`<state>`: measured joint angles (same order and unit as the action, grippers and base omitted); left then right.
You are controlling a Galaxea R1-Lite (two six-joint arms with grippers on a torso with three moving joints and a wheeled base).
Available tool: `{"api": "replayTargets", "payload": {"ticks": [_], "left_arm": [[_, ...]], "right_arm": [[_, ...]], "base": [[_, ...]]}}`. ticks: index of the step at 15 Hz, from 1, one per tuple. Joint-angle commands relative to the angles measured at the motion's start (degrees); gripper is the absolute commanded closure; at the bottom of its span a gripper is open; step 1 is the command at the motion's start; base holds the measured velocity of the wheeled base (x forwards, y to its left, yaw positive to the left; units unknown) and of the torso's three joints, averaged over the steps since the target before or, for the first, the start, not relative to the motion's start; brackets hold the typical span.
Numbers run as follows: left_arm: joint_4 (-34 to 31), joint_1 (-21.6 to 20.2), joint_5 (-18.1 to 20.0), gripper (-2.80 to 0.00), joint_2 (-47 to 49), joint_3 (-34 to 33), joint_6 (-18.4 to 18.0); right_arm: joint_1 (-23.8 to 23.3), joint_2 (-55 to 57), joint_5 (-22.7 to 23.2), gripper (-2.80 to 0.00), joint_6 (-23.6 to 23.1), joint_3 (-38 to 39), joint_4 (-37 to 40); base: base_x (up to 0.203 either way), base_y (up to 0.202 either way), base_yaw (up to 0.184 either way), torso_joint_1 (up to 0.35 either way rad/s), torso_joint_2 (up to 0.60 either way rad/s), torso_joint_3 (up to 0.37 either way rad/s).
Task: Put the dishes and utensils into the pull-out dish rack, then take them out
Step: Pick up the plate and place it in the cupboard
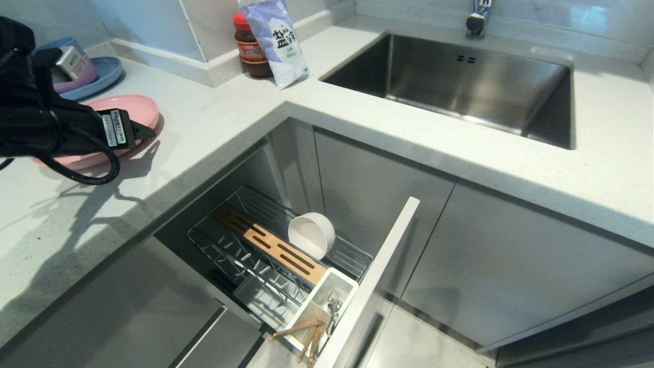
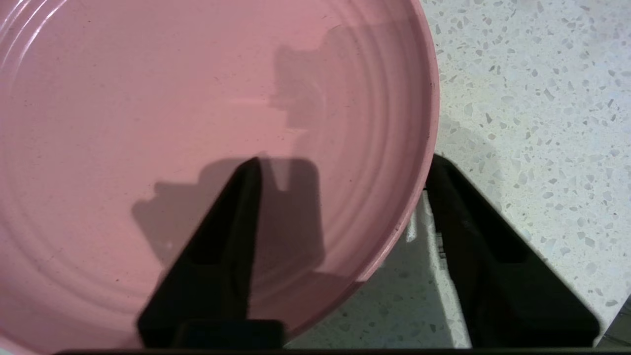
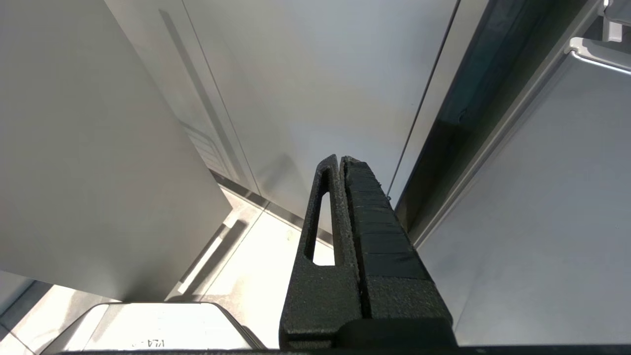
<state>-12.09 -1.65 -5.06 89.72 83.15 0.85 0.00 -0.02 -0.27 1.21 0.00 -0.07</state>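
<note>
The pink plate [image 1: 139,108] [image 2: 148,123] lies flat on the white countertop at the left. My left gripper [image 1: 139,131] [image 2: 345,159] is open and straddles its near rim, one finger over the plate's inside, the other outside over the counter. Below, the pull-out dish rack [image 1: 357,258] stands drawn out. The off-white bowl [image 1: 310,234] rests on its side beside the wood strip [image 1: 271,245]. The fork [image 1: 334,304] and chopsticks [image 1: 301,331] stand in the white cutlery cup [image 1: 341,282]. My right gripper [image 3: 341,158] hangs shut, low beside the cabinet fronts.
A blue plate [image 1: 104,76] with stacked bowls sits behind the pink plate. A red-lidded jar [image 1: 250,48] and a salt bag [image 1: 278,41] stand in the counter corner. The steel sink [image 1: 460,87] and faucet [image 1: 477,18] are at the right. The rack's grey front panel [image 1: 378,266] juts out.
</note>
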Motion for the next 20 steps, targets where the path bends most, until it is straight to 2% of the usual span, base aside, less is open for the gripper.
{"api": "replayTargets", "payload": {"ticks": [1, 9, 13, 15, 17, 20], "left_arm": [[-0.04, -0.38, -0.04, 0.00, 0.19, 0.33, 0.03], [-0.12, -0.29, 0.05, 0.00, -1.36, 0.05, 0.03], [-0.71, 0.53, -0.15, 0.00, -5.13, -0.43, -0.23], [-2.99, 0.86, -0.45, 0.00, -9.05, -0.39, -1.29], [-6.77, 1.31, -0.49, 0.00, -13.86, -0.83, -4.06], [-7.42, 5.86, -2.24, 0.00, -20.15, -3.24, -5.03]], "right_arm": [[0.00, -0.15, 0.00, 0.00, 0.02, 0.09, -0.01], [0.00, -0.15, 0.00, 0.00, 0.02, 0.09, -0.01], [0.00, -0.15, 0.00, 0.00, 0.02, 0.09, -0.01], [0.00, -0.15, 0.00, 0.00, 0.02, 0.09, -0.01], [0.00, -0.15, 0.00, 0.00, 0.02, 0.09, -0.01], [0.00, -0.15, 0.00, 0.00, 0.02, 0.09, -0.01]], "base": [[0.000, 0.000, 0.000, 0.000, 0.00, 0.000], [0.000, 0.000, 0.000, 0.000, 0.00, 0.000], [0.000, 0.000, 0.000, 0.000, 0.00, 0.000], [0.000, 0.000, 0.000, 0.000, 0.00, 0.000], [0.000, 0.000, 0.000, 0.000, 0.00, 0.000], [0.000, 0.000, 0.000, 0.000, 0.00, 0.000]]}}
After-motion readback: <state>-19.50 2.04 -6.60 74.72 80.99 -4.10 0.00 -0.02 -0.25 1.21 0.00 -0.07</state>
